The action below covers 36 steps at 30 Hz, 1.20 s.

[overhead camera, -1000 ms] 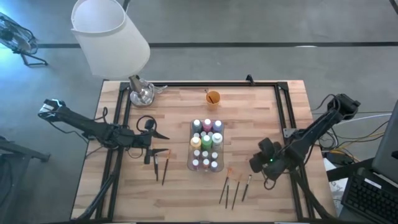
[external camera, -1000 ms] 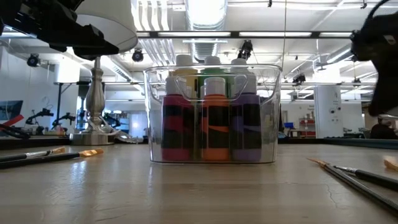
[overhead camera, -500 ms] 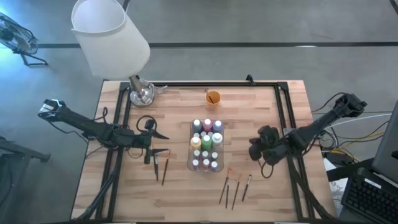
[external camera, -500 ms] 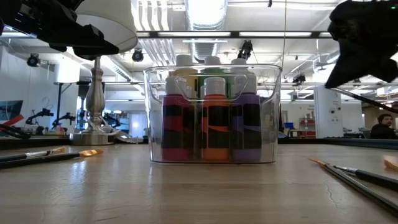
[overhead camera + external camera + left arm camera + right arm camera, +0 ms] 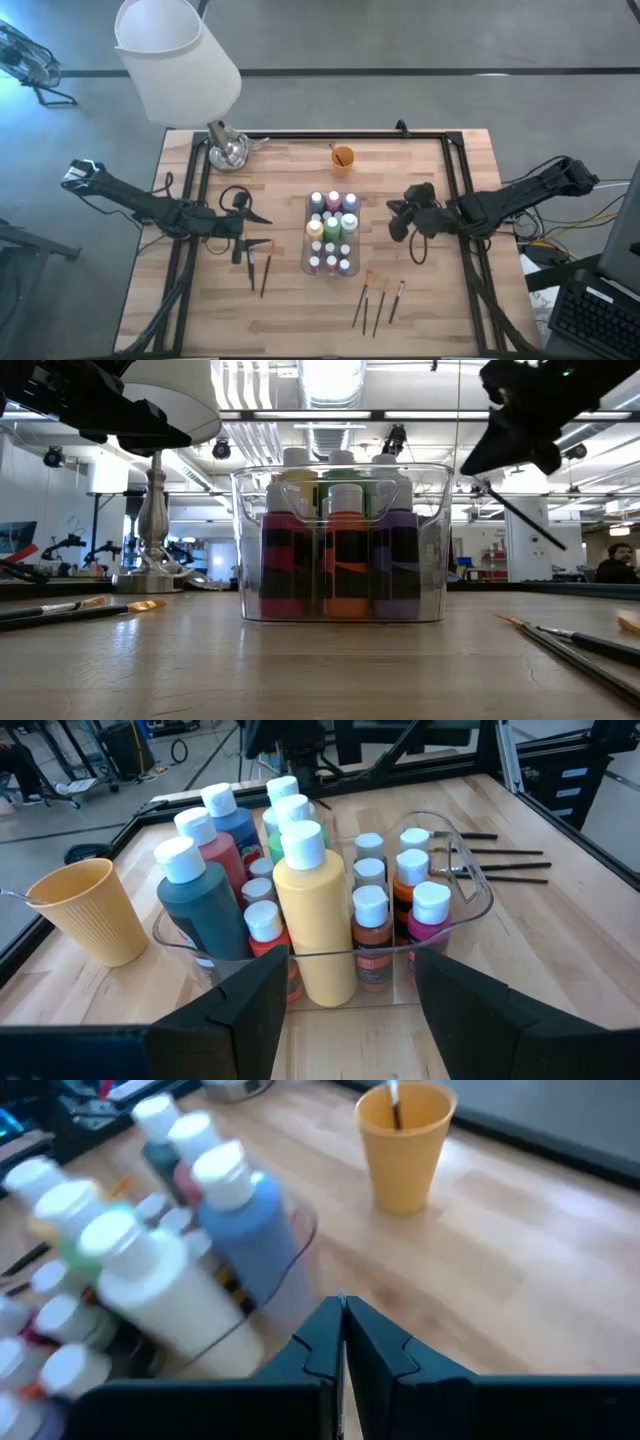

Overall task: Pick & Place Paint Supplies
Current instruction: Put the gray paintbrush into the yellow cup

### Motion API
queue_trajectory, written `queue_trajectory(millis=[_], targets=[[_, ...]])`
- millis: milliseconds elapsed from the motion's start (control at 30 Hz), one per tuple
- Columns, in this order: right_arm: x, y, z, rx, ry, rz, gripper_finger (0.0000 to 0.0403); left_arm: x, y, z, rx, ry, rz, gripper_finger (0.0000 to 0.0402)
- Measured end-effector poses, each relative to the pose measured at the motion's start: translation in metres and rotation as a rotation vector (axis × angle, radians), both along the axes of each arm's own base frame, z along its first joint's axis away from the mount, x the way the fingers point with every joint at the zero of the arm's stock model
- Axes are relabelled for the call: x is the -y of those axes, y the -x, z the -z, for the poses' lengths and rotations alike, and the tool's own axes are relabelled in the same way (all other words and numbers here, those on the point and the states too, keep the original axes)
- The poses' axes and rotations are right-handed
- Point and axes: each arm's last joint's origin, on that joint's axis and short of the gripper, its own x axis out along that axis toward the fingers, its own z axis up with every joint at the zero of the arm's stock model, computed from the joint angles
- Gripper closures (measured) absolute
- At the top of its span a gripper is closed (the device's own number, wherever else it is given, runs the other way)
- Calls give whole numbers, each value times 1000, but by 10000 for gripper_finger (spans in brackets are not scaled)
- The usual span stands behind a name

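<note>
The wooden table [image 5: 290, 310] carries a clear plastic tray [image 5: 331, 268] at its centre, already packed with upright paint bottles [image 5: 332, 226], with an orange cup [image 5: 342, 156] beyond it holding one brush handle. The right gripper [image 5: 397, 218] hangs above the table just beside the tray, jaws together on a thin dark paintbrush [image 5: 520, 520] that slants down from it, probably bound for the cup. The left gripper [image 5: 262, 219] waits on the tray's other side with jaws apart and empty, above two loose brushes [image 5: 258, 267]; four more [image 5: 378, 300] lie near the front edge.

Bottles [image 5: 331, 232] stand in the tray [image 5: 306, 262] at mid-table; the cup [image 5: 342, 156] sits behind the tray; two brushes [image 5: 259, 268] lie left of it; four brushes [image 5: 377, 301] lie right and in front.
</note>
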Motion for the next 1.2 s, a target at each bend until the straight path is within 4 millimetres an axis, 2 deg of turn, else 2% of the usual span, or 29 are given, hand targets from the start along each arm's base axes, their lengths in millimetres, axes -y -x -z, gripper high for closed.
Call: queue_trajectory(millis=[533, 867, 1200], targets=[[55, -18, -20, 7, 283, 67, 394, 0, 0, 0, 0, 0, 0, 179], [76, -27, -51, 198, 484, -9, 394, 0, 0, 0, 0, 0, 0, 179], [95, -27, -69, 384, 544, -86, 394, 0, 0, 0, 0, 0, 0, 179]])
